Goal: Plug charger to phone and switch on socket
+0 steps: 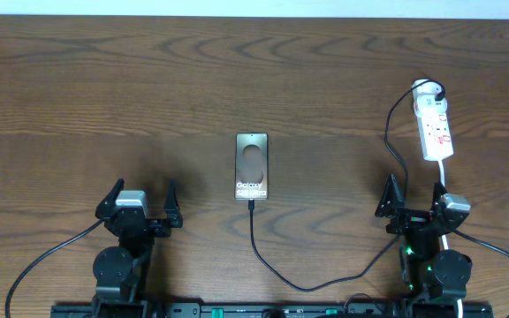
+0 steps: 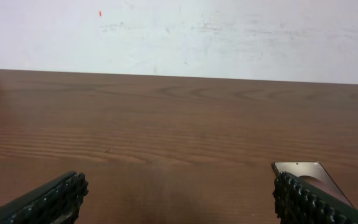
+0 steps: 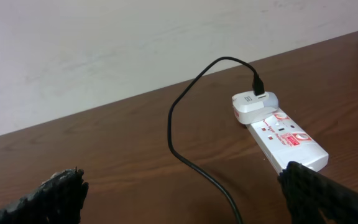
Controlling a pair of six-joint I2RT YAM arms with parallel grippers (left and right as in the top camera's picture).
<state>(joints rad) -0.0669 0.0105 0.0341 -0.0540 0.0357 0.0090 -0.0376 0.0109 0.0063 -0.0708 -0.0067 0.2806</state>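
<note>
The phone (image 1: 251,166) lies flat mid-table, gold face up; its far corner shows in the left wrist view (image 2: 300,168). The thin black charger cable (image 1: 263,256) meets the phone's near end, loops along the front edge and rises to a white adapter on the far end of the white socket strip (image 1: 435,125). In the right wrist view the cable (image 3: 179,146) runs between my fingers and the socket (image 3: 288,140) lies ahead right. My left gripper (image 1: 140,201) is open and empty, left of the phone. My right gripper (image 1: 411,201) is open and empty, just in front of the socket.
A white cord (image 1: 446,199) runs from the socket's near end past my right arm. Thick black robot cables (image 1: 47,261) trail at the front corners. A white wall (image 2: 179,34) stands behind the table's far edge.
</note>
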